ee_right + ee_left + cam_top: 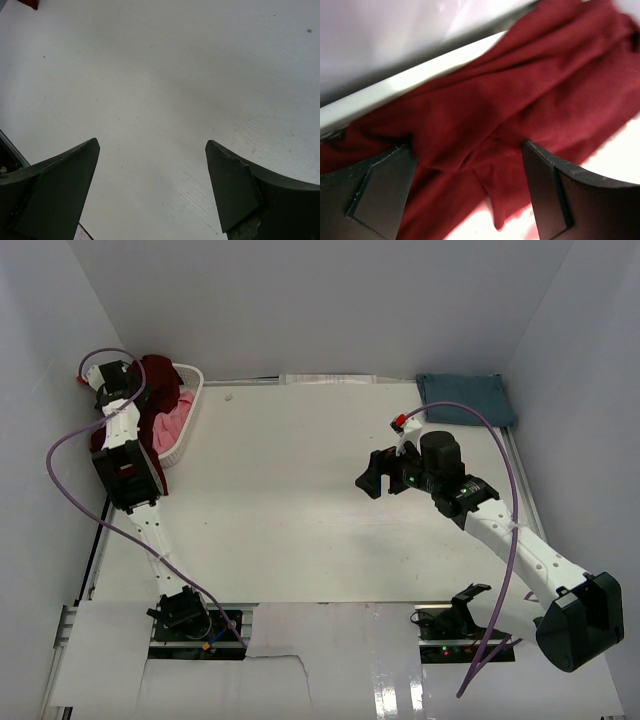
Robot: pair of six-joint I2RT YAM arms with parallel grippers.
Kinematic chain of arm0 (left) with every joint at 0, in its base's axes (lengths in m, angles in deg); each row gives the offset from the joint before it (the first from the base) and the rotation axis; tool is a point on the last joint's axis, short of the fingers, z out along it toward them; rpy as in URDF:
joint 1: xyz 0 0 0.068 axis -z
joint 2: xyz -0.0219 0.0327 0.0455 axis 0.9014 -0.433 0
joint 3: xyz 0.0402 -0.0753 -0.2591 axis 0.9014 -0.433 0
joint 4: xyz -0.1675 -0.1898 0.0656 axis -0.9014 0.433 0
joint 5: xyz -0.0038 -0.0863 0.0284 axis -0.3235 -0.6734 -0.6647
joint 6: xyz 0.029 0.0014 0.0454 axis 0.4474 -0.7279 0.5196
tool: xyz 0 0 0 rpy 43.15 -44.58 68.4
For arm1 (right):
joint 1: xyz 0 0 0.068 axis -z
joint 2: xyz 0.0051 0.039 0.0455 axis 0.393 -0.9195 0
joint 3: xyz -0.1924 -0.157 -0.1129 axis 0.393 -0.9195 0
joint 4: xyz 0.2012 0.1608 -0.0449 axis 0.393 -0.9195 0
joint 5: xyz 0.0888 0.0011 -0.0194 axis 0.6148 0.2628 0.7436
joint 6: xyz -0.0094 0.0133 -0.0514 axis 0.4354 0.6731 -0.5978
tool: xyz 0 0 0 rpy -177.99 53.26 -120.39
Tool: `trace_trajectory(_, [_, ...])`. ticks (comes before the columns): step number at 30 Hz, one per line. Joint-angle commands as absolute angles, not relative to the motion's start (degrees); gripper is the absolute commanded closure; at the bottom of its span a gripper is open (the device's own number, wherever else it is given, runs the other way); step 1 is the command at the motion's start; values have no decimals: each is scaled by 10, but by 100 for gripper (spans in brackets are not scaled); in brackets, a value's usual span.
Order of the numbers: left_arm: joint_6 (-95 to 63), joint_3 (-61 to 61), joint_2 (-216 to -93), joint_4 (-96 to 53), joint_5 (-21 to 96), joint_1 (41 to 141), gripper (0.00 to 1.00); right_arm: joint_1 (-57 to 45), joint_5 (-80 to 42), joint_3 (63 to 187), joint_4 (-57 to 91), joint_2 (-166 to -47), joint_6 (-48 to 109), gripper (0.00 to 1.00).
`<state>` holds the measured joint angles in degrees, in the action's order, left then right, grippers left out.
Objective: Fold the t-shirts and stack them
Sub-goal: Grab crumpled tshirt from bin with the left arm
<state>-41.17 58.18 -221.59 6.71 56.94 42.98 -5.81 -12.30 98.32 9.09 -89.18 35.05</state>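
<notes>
The dark maroon t-shirt [160,380] lies heaped in the white basket [192,390] at the back left, partly draped over its left side, with the pink t-shirt [176,423] beside it. The left wrist view is filled with maroon cloth [520,90]. My left gripper [465,150] is open just above it, and a fold of the cloth lies between the spread fingers [555,190]. The slate-blue t-shirt [465,398] lies folded at the back right corner. My right gripper [370,478] hangs open over bare table [160,75], holding nothing.
The basket's white rim [420,75] runs just beyond the left fingers, close to the left wall. White walls enclose the table on three sides. Purple cables loop off both arms. The arm bases stand at the near edge.
</notes>
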Motion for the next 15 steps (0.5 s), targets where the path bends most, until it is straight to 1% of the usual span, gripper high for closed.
trace_trajectory(1, [-420,612,-2227,41,581,425,7,-57,-119,983,115,-896,351,7])
trace_trajectory(2, [-420,611,-2229,34,585,425,9,-57,-118,981,116,-897,351,7])
trace_trajectory(4, [-418,600,-2236,16,575,421,25,-57,-118,980,118,-897,351,7])
trace_trajectory(5, [-421,596,-2238,12,570,417,49,-57,-118,980,117,-897,351,7])
trace_trajectory(7, [-444,573,-2235,-12,543,411,75,-57,-118,979,120,-897,352,7])
trace_trajectory(9, [-453,547,-2214,-41,503,407,91,-57,-117,979,120,-898,353,7])
trace_trajectory(12, [-459,509,-2176,-89,468,409,96,-57,-113,978,122,-901,354,7])
trace_trajectory(15, [-462,507,-2146,-89,438,414,96,-58,-113,977,123,-904,354,7])
